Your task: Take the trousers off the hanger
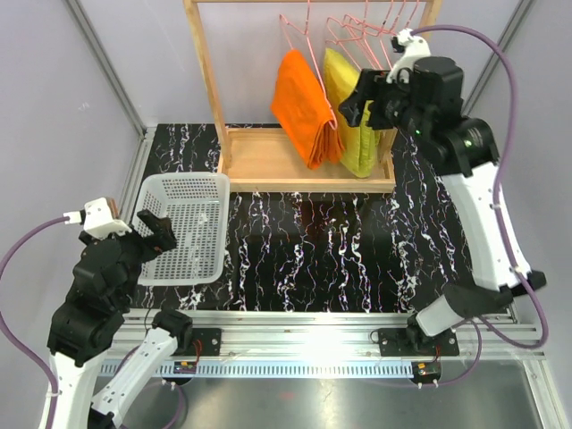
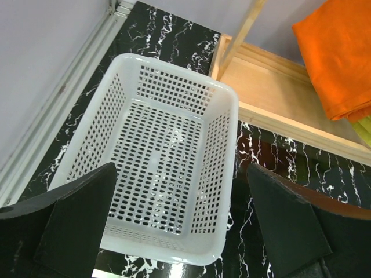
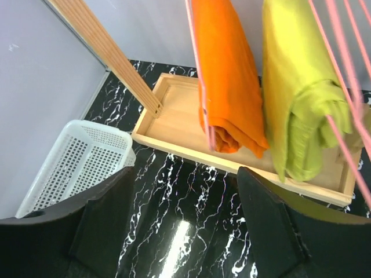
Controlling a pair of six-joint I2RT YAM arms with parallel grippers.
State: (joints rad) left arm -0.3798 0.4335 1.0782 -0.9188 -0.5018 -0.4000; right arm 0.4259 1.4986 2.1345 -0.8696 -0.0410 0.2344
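Note:
The bright orange trousers [image 1: 306,107] hang folded over a thin pink hanger [image 1: 299,40] on the wooden rack. In the right wrist view the trousers [image 3: 229,75] sit ahead and above, with the hanger wire [image 3: 200,87] running down their left side. My right gripper [image 1: 356,105] is raised just right of the trousers, in front of the yellow-green garment. It is open [image 3: 184,174] with nothing between its fingers. My left gripper [image 1: 156,231] hovers open [image 2: 181,171] over the near left edge of the white basket. A corner of the trousers [image 2: 342,58] shows at the left wrist view's upper right.
A white perforated basket [image 1: 183,180] [image 2: 162,252] [image 3: 104,132] stands at the left. The wooden rack has a tray base [image 1: 259,159] and a slanted post [image 3: 110,52]. A yellow-green garment [image 1: 353,121] [image 3: 295,98] hangs next to the trousers, with several bare pink hangers [image 1: 375,31] beside it.

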